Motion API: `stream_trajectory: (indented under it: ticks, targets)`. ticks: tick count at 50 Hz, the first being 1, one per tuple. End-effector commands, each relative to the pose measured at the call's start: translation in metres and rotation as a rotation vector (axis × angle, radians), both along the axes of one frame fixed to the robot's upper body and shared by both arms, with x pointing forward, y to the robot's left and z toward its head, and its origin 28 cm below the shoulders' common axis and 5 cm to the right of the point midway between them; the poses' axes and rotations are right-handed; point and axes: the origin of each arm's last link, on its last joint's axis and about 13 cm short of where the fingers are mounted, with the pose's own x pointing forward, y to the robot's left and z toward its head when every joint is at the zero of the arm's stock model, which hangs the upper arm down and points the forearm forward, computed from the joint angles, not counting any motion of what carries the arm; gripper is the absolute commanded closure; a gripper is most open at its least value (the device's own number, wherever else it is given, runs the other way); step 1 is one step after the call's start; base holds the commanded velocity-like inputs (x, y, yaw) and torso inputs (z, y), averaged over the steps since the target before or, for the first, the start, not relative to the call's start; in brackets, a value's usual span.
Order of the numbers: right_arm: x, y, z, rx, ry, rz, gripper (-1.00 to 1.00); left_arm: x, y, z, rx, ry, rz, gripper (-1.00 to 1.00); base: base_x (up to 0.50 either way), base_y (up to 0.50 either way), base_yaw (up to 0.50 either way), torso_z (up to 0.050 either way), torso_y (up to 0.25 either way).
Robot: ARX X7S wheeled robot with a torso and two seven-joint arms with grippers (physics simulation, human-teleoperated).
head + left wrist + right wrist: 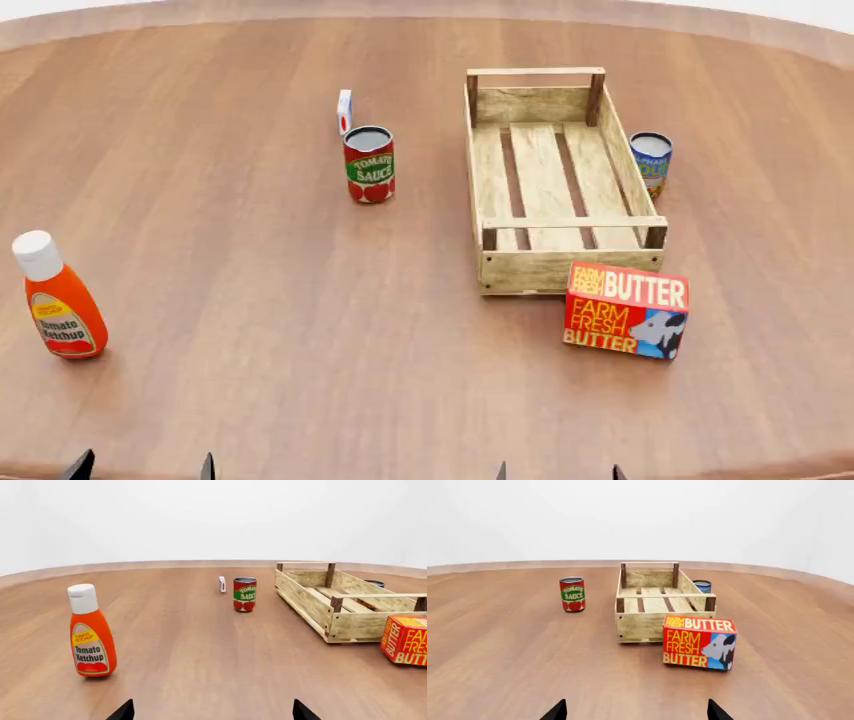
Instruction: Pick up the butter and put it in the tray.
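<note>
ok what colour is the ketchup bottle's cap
White, on the orange ketchup bottle; clearest in the left wrist view.

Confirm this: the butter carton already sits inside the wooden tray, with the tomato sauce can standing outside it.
Not quite. The butter stands on the table just outside the tray's near end, not inside it, as the head view shows. The tomato sauce can does stand outside.

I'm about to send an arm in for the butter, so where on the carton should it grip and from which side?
Probably from above with the right gripper. The butter stands on the table just in front of the tray, right of centre. Close across its narrow depth, front and back faces; its long top edge looks too wide for the jaws.
</note>
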Motion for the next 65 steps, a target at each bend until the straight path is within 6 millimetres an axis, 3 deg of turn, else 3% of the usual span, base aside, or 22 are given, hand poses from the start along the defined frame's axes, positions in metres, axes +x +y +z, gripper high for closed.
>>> stream_trajectory:
  ticks: [1,14,41,49,65]
  targets:
    - [-0.0009,0.0004,0.0010,0.000,0.000,0.000,-1.00,-0.0010,-0.0001,0.0011,0.000,0.000,0.000,-1.00,0.00,0.00,0.00,0.000,0.000]
    - [0.0005,0.0010,-0.0008,-0.004,0.010,0.008,-1.00,-0.0003,-0.0007,0.0001,0.012,-0.002,0.000,-1.00,0.00,0.00,0.00,0.000,0.000]
    - [0.0002,0.0015,-0.0032,-0.010,0.024,0.009,-1.00,0.0000,-0.0010,-0.0014,0.019,0.004,0.001,-1.00,0.00,-0.49,0.00,0.000,0.000]
    - [0.0007,0.0020,-0.0035,-0.008,0.023,-0.004,-1.00,-0.0007,-0.0008,-0.0021,0.018,0.007,0.000,-1.00,0.00,0.00,0.00,0.000,0.000]
    - [-0.0013,0.0034,-0.0045,-0.033,0.022,0.022,-1.00,-0.0012,-0.0013,-0.0019,0.017,0.005,-0.014,-1.00,0.46,0.00,0.00,0.000,0.000]
